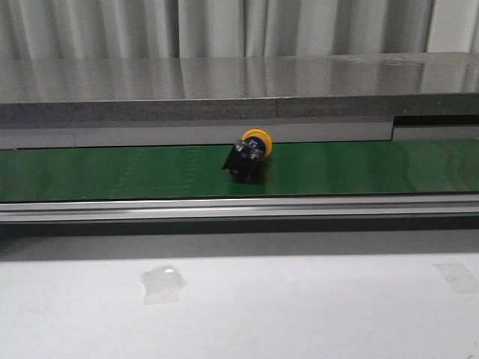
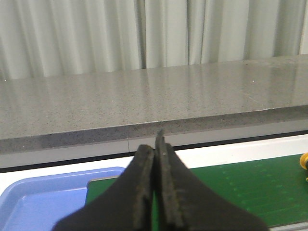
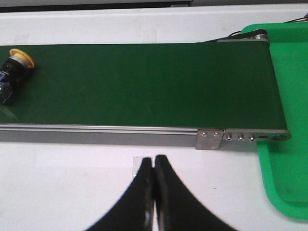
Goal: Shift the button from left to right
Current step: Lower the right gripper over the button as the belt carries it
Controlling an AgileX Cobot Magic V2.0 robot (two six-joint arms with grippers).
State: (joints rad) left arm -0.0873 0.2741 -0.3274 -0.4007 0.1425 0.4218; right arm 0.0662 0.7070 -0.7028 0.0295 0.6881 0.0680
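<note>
The button [image 1: 248, 156], with a yellow-orange mushroom head and a black body with silvery screws, lies on its side on the green conveyor belt [image 1: 112, 172] near the middle of the front view. It also shows in the right wrist view [image 3: 14, 65] and as a sliver in the left wrist view [image 2: 304, 161]. My left gripper [image 2: 155, 144] is shut and empty, above the belt's left end. My right gripper [image 3: 154, 161] is shut and empty, over the white table in front of the belt. Neither gripper shows in the front view.
A blue tray [image 2: 38, 202] sits at the belt's left end, a green tray [image 3: 288, 159] at its right end. A grey stone ledge [image 1: 224, 90] runs behind the belt, with an aluminium rail [image 1: 224, 209] in front. Tape patches [image 1: 163, 284] lie on the white table.
</note>
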